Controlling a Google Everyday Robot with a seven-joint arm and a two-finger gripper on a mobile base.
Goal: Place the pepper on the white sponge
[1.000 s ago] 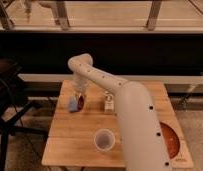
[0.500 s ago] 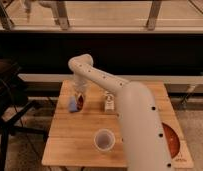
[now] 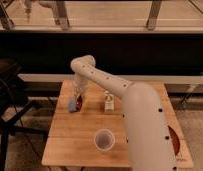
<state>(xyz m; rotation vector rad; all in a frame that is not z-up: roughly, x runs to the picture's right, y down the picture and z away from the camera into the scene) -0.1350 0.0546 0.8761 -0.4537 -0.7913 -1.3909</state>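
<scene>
The white arm reaches from the lower right across the wooden table (image 3: 80,135) to its far left part. The gripper (image 3: 79,96) hangs there just above the table. The pepper (image 3: 80,102), small and dark red, sits right under the gripper. The white sponge (image 3: 72,104), a pale blue block, lies touching the pepper's left side. I cannot tell whether the pepper is held or resting on the table.
A round white cup (image 3: 104,139) stands near the table's front middle. A small white and tan object (image 3: 108,101) stands right of the gripper. A dark chair (image 3: 7,95) is at the left. A reddish round thing (image 3: 179,147) shows at the right edge behind the arm.
</scene>
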